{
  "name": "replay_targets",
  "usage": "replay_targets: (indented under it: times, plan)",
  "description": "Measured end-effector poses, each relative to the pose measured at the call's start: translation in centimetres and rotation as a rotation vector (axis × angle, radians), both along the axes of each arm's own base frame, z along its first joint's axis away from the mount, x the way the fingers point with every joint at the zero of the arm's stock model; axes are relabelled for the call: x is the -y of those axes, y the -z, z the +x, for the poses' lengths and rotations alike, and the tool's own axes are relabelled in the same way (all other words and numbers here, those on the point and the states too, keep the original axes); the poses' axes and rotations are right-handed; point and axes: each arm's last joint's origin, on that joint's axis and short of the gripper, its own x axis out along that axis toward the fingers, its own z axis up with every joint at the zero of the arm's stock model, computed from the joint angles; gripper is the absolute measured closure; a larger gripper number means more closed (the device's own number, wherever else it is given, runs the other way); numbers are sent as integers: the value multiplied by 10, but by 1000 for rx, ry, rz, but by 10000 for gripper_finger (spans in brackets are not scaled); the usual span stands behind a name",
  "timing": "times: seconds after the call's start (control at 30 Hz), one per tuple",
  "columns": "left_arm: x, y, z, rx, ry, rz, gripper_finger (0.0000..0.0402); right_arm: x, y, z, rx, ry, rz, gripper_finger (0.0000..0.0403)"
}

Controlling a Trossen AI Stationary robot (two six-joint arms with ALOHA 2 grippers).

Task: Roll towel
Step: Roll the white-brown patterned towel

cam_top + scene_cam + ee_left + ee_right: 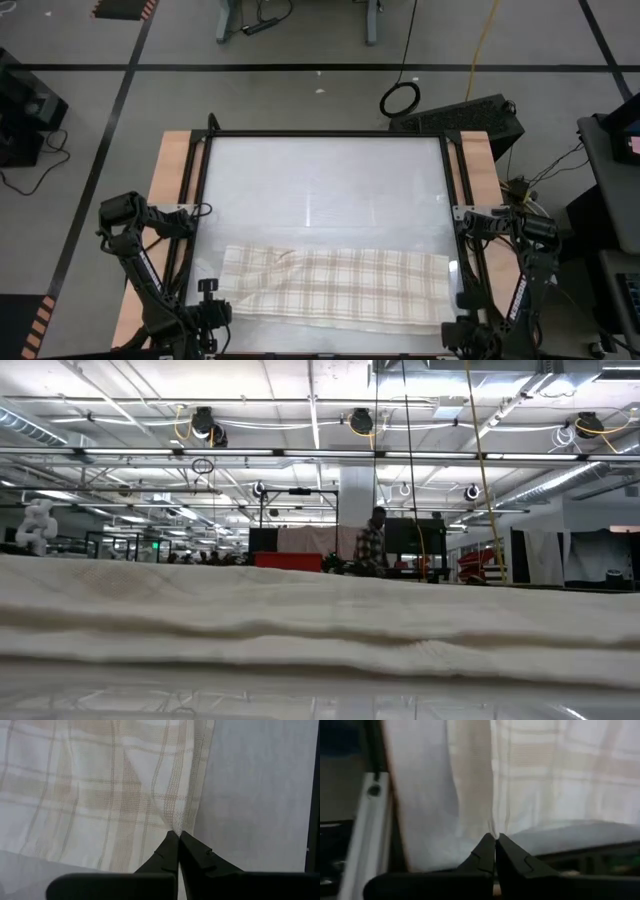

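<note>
Each hand, left hand (177, 836) and right hand (495, 838), pinches the towel (340, 285) on the white table (320, 180).

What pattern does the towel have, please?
Cream with a tan plaid grid; towel shows best in the high view.

Plaid cream towel (335, 285) lies folded lengthwise along the table's near edge.

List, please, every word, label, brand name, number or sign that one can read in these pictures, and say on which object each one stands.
None can be read.
The cream-white cloth towel with tan-brown plaid stripes carries only its woven grid, no label in view.
The dark robot arms and the white table show no legible marking.
The small green light far back in the hall, seen in the low view, may be a sign, but it is too small to read.
</note>
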Motion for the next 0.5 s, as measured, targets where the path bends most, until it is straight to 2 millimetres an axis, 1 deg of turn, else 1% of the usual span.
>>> replay_targets:
  times: [0.13, 0.27, 0.4, 0.5]
  plan:
    - [0, 0, 0, 0, 0, -1, 393, -3, 9, 1, 8, 1, 46, 398]
    - [1, 0, 1, 5, 0, -12, 393, -3, 10, 0, -20, 22, 55, 386]
    - [2, 0, 1, 15, -38, -32, 391, -3, 10, -3, -117, 77, 80, 363]
    - [2, 0, 1, 20, -52, -41, 378, -2, 7, -7, -225, 144, 96, 341]
